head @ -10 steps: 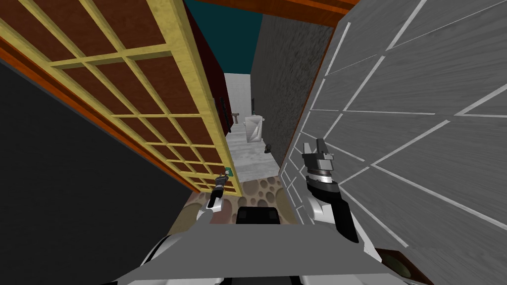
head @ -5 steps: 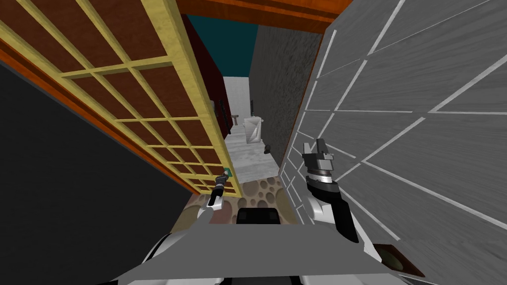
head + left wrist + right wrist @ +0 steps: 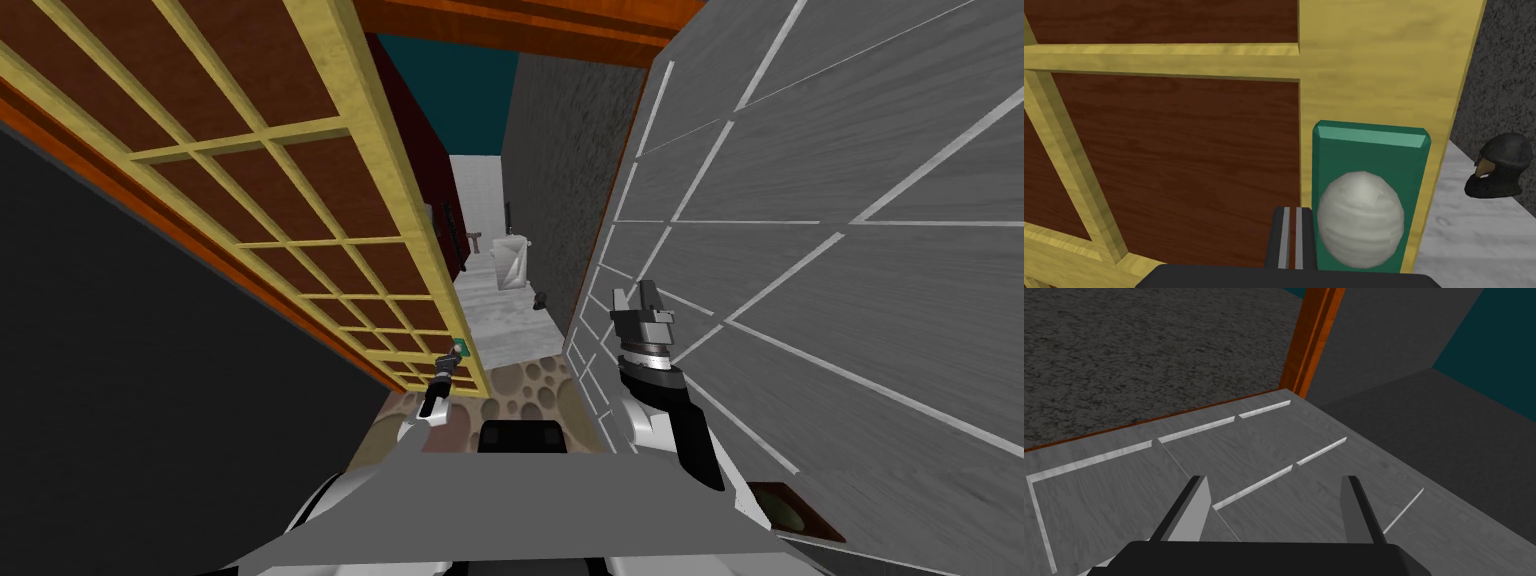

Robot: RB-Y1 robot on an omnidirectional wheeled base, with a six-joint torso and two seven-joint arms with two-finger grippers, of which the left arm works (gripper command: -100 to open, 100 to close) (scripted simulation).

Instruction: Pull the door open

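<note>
Door with a yellow lattice frame and brown panels (image 3: 330, 200) stands angled at the left, with a gap on its right. Its pale round knob (image 3: 1360, 220) sits on a green plate (image 3: 1371, 145) near the free edge. The left gripper (image 3: 1291, 232) has its fingers pressed together just left of the knob and holds nothing, so the grasp looks unmade. Next they likely need to spread and close round the knob before pulling nearward. The right gripper (image 3: 1273, 485) is spread wide and empty over a grey panelled surface (image 3: 1249, 453) at the right.
</note>
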